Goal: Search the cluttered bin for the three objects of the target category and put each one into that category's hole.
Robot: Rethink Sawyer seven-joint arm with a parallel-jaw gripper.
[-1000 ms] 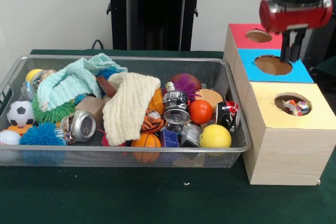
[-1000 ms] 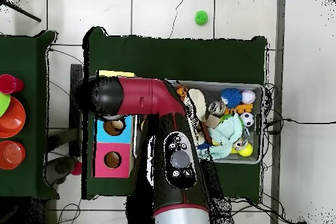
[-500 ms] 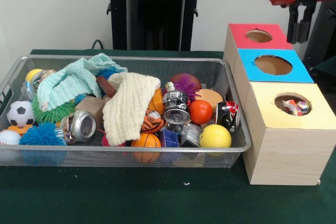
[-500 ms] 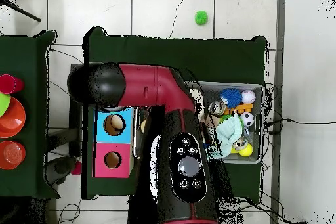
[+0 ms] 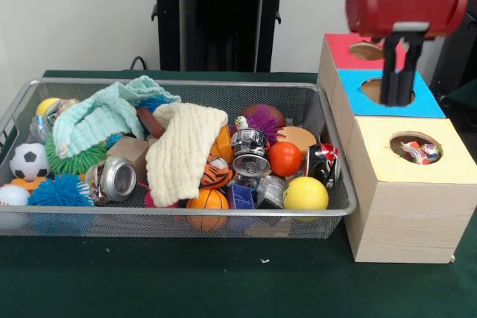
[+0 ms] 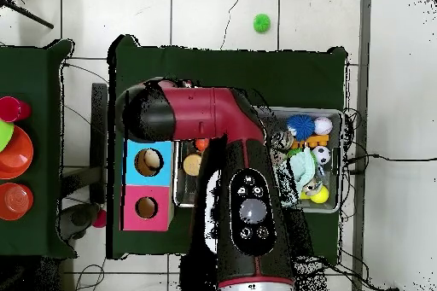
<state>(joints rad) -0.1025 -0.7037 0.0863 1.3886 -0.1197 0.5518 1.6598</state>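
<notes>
The fingers (image 5: 396, 72) hang over the yellow box; they are together. The wire bin (image 5: 332, 206) of clutter sits beside the box row (image 5: 406, 214), which stands at the worktop's (image 5: 223, 281) edge.

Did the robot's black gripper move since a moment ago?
Yes. The black gripper rose a little and is now above the yellow-topped box.

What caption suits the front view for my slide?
Sawyer's claw hangs over the yellow box beside the cluttered mesh bin.
</notes>
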